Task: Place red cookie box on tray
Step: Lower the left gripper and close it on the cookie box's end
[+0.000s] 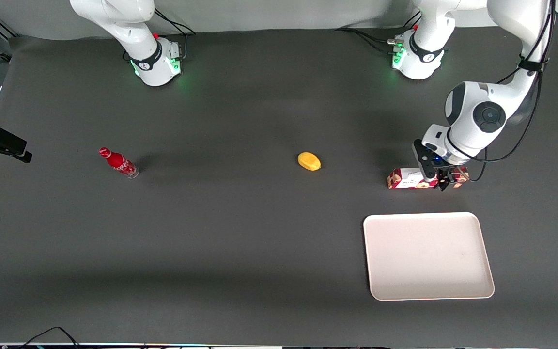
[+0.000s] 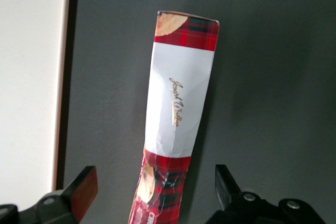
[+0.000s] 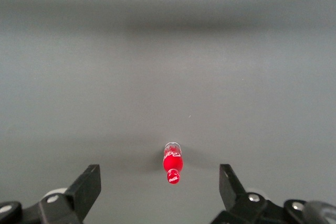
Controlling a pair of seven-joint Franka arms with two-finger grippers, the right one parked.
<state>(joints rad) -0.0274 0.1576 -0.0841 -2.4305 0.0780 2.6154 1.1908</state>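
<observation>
Left wrist view: gripper [image 2: 152, 192] fingers [image 2: 84, 187] spread, straddling red cookie box [image 2: 176, 114].

Gripper [image 1: 444, 182]: down over the red cookie box, near the box's working-arm end.
Red cookie box [image 1: 407, 179]: lying flat on the dark table [image 1: 240, 242].
Tray [image 1: 427, 255]: nearer the front camera than the box, apart from it.
Yellow object [image 1: 309, 161]: mid-table.
Red bottle [image 1: 118, 163]: toward the parked arm's end.
</observation>
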